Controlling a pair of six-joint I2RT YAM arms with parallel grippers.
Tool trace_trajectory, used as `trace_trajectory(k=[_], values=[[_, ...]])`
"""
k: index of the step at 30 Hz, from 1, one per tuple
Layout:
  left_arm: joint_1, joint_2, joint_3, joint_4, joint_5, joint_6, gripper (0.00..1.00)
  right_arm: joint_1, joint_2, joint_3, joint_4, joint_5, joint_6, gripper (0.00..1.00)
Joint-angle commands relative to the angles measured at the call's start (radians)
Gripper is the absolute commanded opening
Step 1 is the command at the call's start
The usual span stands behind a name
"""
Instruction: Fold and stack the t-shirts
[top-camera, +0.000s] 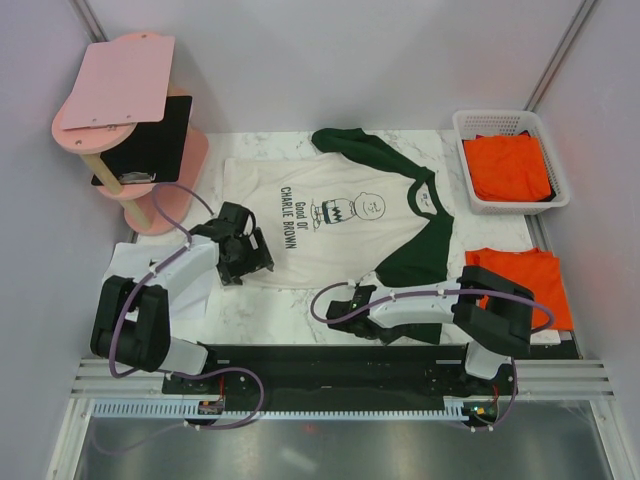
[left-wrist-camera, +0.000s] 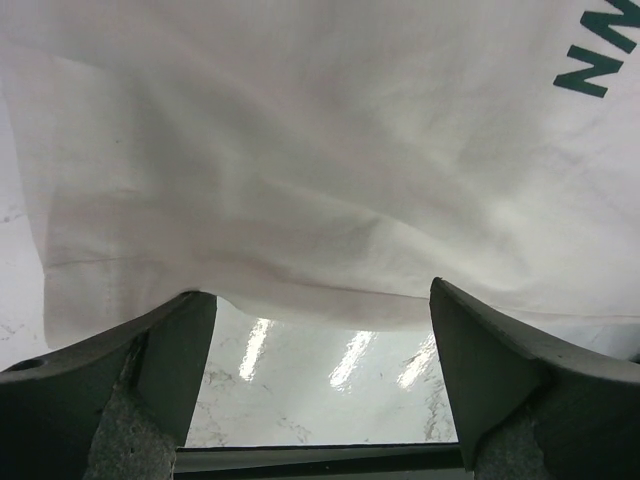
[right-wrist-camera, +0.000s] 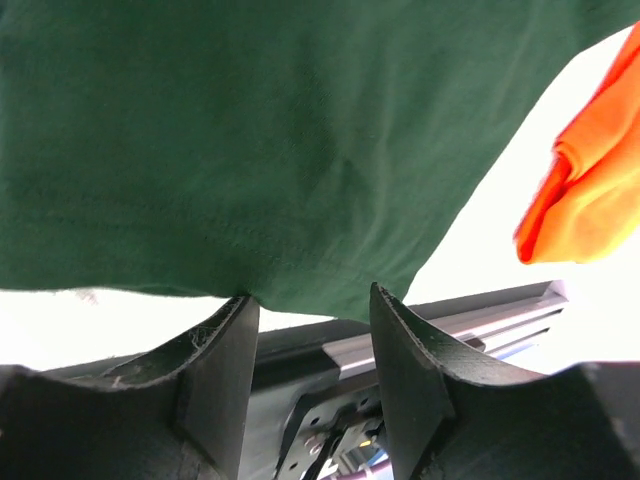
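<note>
The cream-white t-shirt (top-camera: 330, 215) with dark green sleeves and Charlie Brown print lies spread flat on the marble table. My left gripper (top-camera: 246, 256) is open at its near left hem; in the left wrist view the gripper (left-wrist-camera: 320, 305) has its jaws wide apart, with the cream hem (left-wrist-camera: 300, 200) just past the fingertips. My right gripper (top-camera: 362, 299) is open at the end of the green sleeve (top-camera: 412, 262); in the right wrist view the gripper (right-wrist-camera: 312, 302) has the sleeve edge (right-wrist-camera: 250, 150) at its tips, not clamped. Orange t-shirts lie in the basket (top-camera: 508, 165) and folded on the table at the right (top-camera: 522, 283).
A white plastic basket (top-camera: 462, 150) stands at the back right. A pink stand (top-camera: 120, 90) with a pink board and a black board is at the back left. White paper (top-camera: 128, 262) lies under the left arm. A metal rail (top-camera: 330, 365) runs along the near edge.
</note>
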Motion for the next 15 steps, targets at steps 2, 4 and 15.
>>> trace_trajectory(k=[2,4,15], values=[[0.026,-0.018,0.035,-0.019,-0.025,0.049,0.94,-0.006,0.009,-0.015,0.017,0.081,0.035,0.58],[0.035,-0.017,0.034,-0.03,-0.025,0.047,0.94,-0.004,0.038,-0.02,0.04,0.062,0.013,0.59],[0.04,-0.147,0.023,-0.073,0.035,0.073,0.94,-0.004,-0.014,-0.06,0.14,-0.035,-0.07,0.21]])
